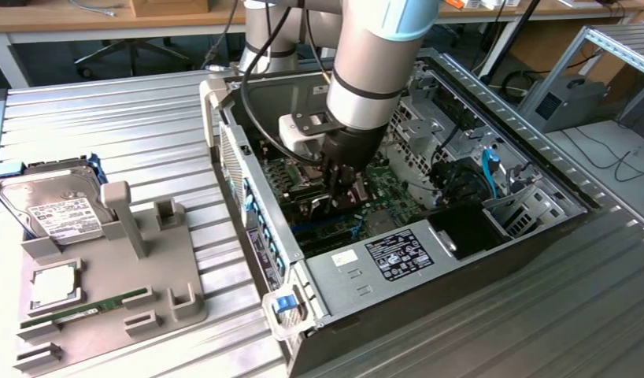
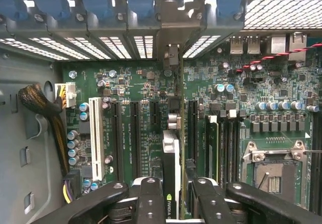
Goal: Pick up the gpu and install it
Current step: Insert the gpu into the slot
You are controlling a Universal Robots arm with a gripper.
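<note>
My gripper (image 1: pixel 339 191) reaches down into the open computer case (image 1: pixel 448 260) over the green motherboard (image 1: pixel 390 193). In the wrist view the gpu (image 2: pixel 171 156) stands edge-on between my two black fingers (image 2: pixel 151 200), and my gripper (image 2: pixel 177 201) is shut on it. The card's edge carries a small NVIDIA mark, and it runs along a black expansion slot in line with the silver bracket (image 2: pixel 172 38) at the case's rear wall. In the exterior view the gpu (image 1: pixel 324 206) shows as a dark shape just under the fingers, low against the board.
Beside the case in the exterior view's left stands a grey fixture (image 1: pixel 123 268) with a hard drive (image 1: pixel 51 209), a CPU (image 1: pixel 54 287) and a RAM stick (image 1: pixel 86 307). On the board sit a white slot (image 2: pixel 96 138), a braided cable bundle (image 2: pixel 43 105) and the CPU socket (image 2: pixel 274 176).
</note>
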